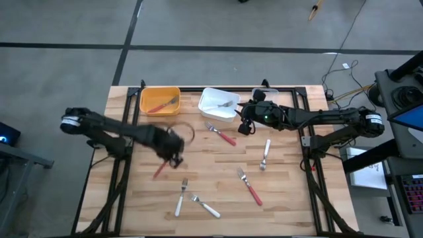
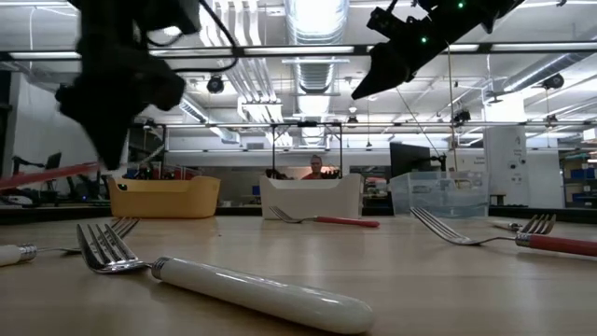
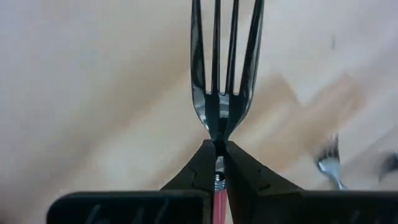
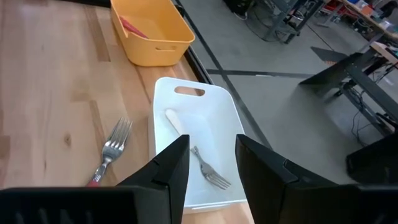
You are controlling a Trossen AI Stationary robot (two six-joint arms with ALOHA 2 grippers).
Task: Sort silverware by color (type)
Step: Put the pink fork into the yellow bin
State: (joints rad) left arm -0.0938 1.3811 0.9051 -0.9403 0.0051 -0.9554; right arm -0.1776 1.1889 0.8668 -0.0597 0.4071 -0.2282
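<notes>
Both left gripper [image 3: 217,149] fingers clamp the red fork [image 3: 219,93] at its neck, tines projecting ahead.

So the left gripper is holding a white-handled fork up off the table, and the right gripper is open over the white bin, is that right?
Not quite. The fork in the left gripper has a red handle, not white; the left wrist view shows red between the closed fingers, and the high view shows it too. The rest holds: it is off the table, and the right gripper is open over the white bin.

Overhead straight down on table [image 1: 218,198], low level across it, wrists close, both sharing bins
</notes>
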